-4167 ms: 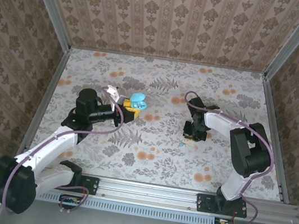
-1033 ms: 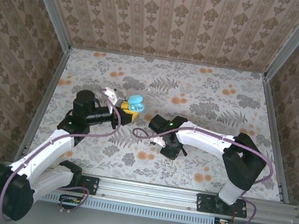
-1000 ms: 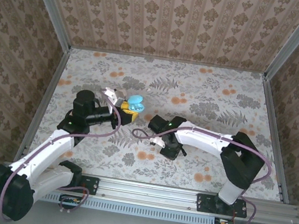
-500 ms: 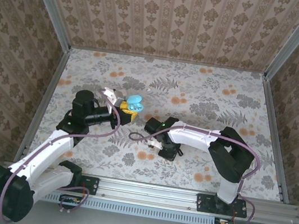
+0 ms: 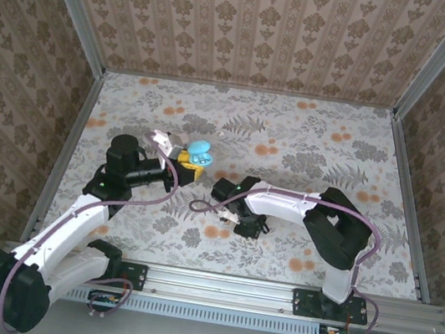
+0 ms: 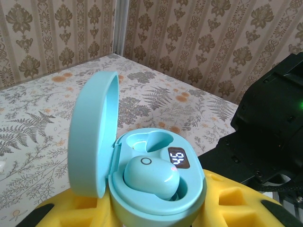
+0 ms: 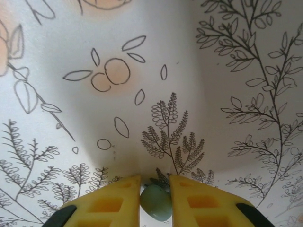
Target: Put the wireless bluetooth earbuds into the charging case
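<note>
From above, the left gripper [image 5: 185,164] holds the teal charging case [image 5: 199,153] clear of the table [image 5: 310,147], lid open. The right gripper [image 5: 245,224] points down at the cloth to the right of the case and nearer the arm bases, near it but apart. The right arm is the one that has to bring anything across, going left and away to reach the case. In the left wrist view, the left gripper's yellow fingers [image 6: 232,201] are closed on the flanks of the case body from below. The lid [image 6: 92,137] stands upright on the case's left side and the mouth faces up, tipped a little toward the camera. The case's long axis seems to run away from the camera, and its two pockets lie one behind the other along that line. The near pocket holds a seated earbud [image 6: 150,176]. The empty pocket [image 6: 151,142] lies just beyond it, with the small display [image 6: 176,158] to its right and the black right arm [image 6: 270,137] further right of the case. In the right wrist view, the loose teal earbud [image 7: 156,202] sits straight between the right gripper's two yellow fingertips [image 7: 111,201]. The jaws are close about its sides, but whether they grip it yet cannot be told. Whether it is off the cloth cannot be told either. Its lower end shows whole just above the frame edge, but its long axis is uncertain; it seems to run along the fingers, not across them. The move after the grip depends on lining that axis up with the far pocket, behind the seated bud.
</note>
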Motion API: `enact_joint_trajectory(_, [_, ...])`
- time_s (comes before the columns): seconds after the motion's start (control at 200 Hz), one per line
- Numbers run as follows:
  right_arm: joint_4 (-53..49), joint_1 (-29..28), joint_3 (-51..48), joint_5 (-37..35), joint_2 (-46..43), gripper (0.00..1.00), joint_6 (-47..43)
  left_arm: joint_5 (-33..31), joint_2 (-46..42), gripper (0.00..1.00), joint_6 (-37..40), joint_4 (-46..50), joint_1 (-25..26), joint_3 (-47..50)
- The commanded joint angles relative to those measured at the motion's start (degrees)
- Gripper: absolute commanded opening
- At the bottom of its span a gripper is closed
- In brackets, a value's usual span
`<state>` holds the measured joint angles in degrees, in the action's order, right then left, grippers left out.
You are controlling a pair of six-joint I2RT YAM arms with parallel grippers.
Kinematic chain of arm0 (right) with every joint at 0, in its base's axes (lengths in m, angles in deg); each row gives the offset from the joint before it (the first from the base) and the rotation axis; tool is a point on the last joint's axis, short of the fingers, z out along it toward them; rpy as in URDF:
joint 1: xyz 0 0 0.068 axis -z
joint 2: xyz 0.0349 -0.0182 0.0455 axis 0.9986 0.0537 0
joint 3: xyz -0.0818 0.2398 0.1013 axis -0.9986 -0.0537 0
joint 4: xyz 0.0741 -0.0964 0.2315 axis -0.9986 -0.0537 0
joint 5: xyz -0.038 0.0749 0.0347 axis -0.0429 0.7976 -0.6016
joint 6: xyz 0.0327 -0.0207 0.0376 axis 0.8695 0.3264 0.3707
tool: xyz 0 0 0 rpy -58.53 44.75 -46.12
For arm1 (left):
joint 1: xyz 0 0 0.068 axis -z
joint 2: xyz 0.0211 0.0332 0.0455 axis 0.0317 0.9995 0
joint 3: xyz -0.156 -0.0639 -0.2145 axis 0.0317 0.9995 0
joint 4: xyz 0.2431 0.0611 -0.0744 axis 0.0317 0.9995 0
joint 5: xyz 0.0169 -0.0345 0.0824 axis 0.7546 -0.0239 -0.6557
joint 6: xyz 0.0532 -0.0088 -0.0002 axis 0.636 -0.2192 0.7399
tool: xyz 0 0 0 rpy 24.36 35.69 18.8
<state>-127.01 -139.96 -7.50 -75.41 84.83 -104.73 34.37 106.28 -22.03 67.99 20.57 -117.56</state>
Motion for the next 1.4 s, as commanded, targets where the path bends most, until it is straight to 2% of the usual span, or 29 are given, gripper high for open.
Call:
enact_joint_trajectory(0.0, [-2.0, -0.1, 1.0, -3.0, 0.6, 0.17, 1.7, 0.3, -1.0, 0.08, 1.1, -0.2, -0.5, -0.2])
enact_joint_trajectory(0.17, [-1.0, 0.9, 1.3, -2.8, -0.8, 0.14, 4.3, 0.3, -1.0, 0.08, 1.1, -0.3, -0.4, -0.3])
enact_joint_trajectory(0.3, [-0.9, 4.2, 2.7, -0.1, -2.3, 0.13, 9.4, 0.3, -1.1, 0.07, 1.1, -0.1, -0.5, -0.5])
enact_joint_trajectory(0.79, [3.1, 18.6, 2.7, 21.5, -14.2, 0.12, 25.5, 0.5, -0.3, 0.08, 0.7, -1.1, -0.5, -1.0])
enact_joint_trajectory(1.175, [6.1, 19.5, 5.1, 29.5, -29.9, 0.12, 25.8, 3.8, 1.8, 0.08, 1.3, -2.4, -0.5, -2.8])
enact_joint_trajectory(1.395, [2.0, 19.4, 13.2, 33.8, -30.9, 0.14, 25.6, 5.9, 2.9, 0.08, 2.0, -3.6, -0.1, -3.7])
